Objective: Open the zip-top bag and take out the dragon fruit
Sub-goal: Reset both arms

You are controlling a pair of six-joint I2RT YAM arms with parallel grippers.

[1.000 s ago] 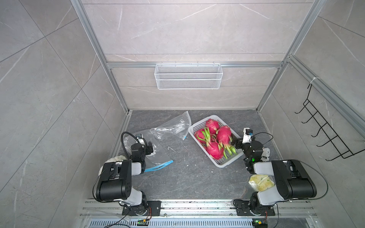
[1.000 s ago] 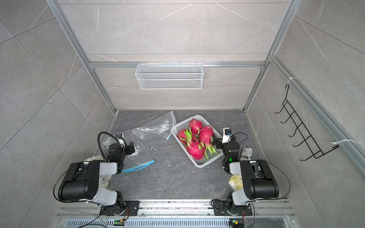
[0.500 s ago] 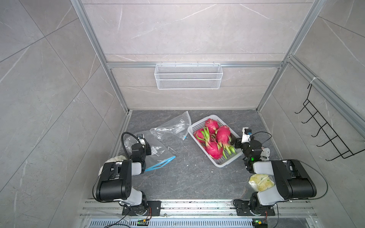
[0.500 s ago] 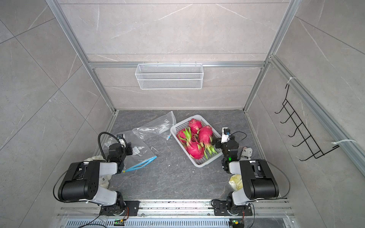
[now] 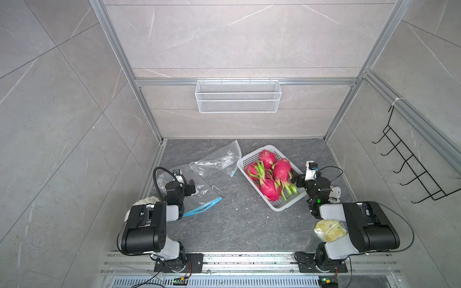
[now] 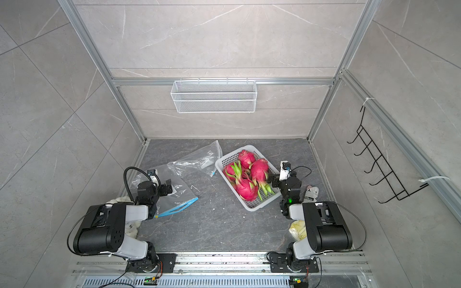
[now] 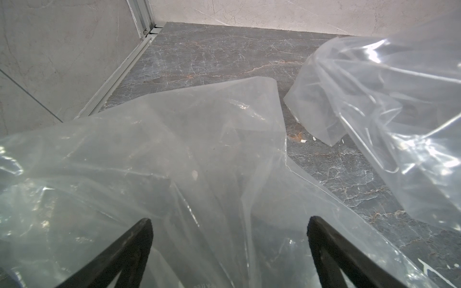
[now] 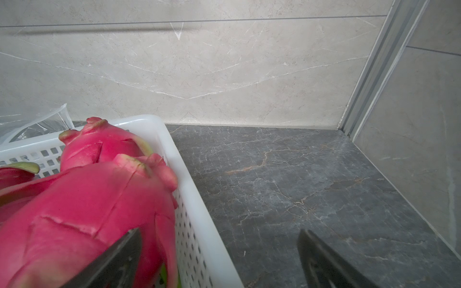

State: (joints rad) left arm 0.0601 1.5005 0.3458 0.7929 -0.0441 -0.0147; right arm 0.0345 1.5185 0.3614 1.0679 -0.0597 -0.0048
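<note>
A clear zip-top bag (image 5: 208,190) with a blue zip strip (image 5: 202,207) lies flat on the dark floor at the left; nothing shows inside it. My left gripper (image 5: 186,185) hovers over it, open, its dark fingers (image 7: 139,239) spread above the plastic (image 7: 174,154). Several dragon fruit (image 5: 281,170), magenta with green tips, lie in a white slotted basket (image 5: 283,207) at the right. My right gripper (image 5: 298,180) is open at the basket's near right rim (image 8: 192,179): one finger (image 8: 124,251) in front of a dragon fruit (image 8: 82,207), the other over bare floor.
A second, crumpled clear bag (image 5: 219,159) lies behind the first, touching the basket's left corner. A wire shelf (image 5: 238,99) hangs on the back wall and a black hook rack (image 5: 411,172) on the right wall. A yellow packet (image 5: 329,230) lies by the right arm.
My left gripper has opened a little wider over the bag, whose blue zip edge lies on the floor. The right arm has hardly moved.
</note>
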